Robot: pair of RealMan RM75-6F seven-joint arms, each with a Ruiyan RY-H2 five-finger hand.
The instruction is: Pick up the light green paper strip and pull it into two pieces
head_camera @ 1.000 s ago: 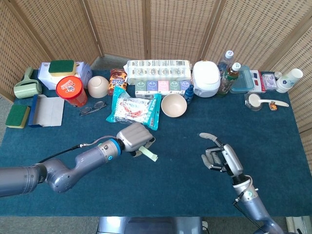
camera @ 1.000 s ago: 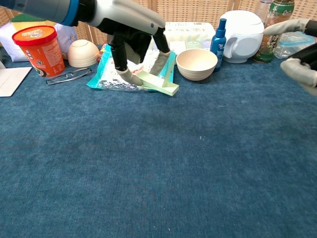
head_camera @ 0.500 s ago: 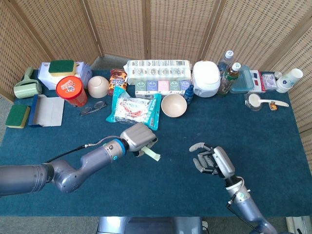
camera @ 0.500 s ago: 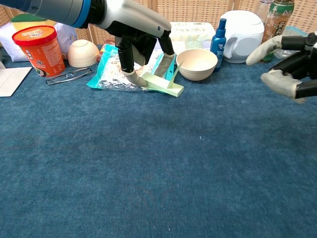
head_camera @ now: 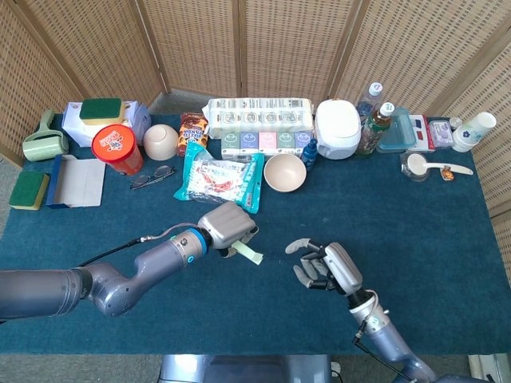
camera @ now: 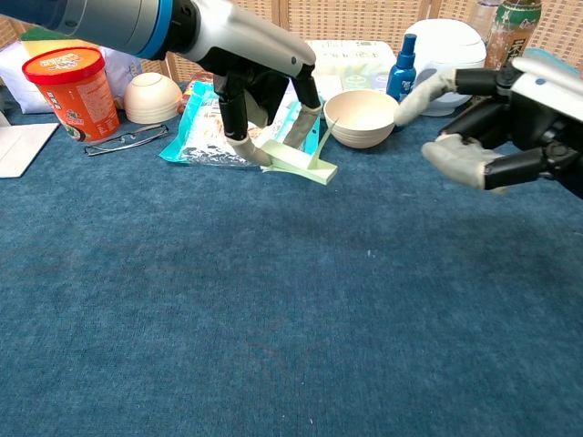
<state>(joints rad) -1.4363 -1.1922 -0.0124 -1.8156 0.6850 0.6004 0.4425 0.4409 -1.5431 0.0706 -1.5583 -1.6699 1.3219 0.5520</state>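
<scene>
The light green paper strip (head_camera: 248, 253) (camera: 301, 162) hangs well above the blue tablecloth, left of centre. My left hand (head_camera: 227, 226) (camera: 258, 80) pinches its far-left end from above, and the free end points right. My right hand (head_camera: 323, 265) (camera: 496, 118) hovers to the right of the strip with its fingers spread and nothing in them; a gap of cloth separates it from the strip's free end.
Behind the strip lie a blue snack bag (head_camera: 220, 180) and a beige bowl (head_camera: 285, 171) (camera: 362, 116). A red tub (head_camera: 116, 148), glasses (head_camera: 152, 176), a white cooker (head_camera: 338, 128), bottles and boxes line the far edge. The blue cloth (head_camera: 447, 239) spreads out in front.
My right hand has travelled left toward the strip, closing much of the gap. The left hand with the strip has shifted slightly right.
</scene>
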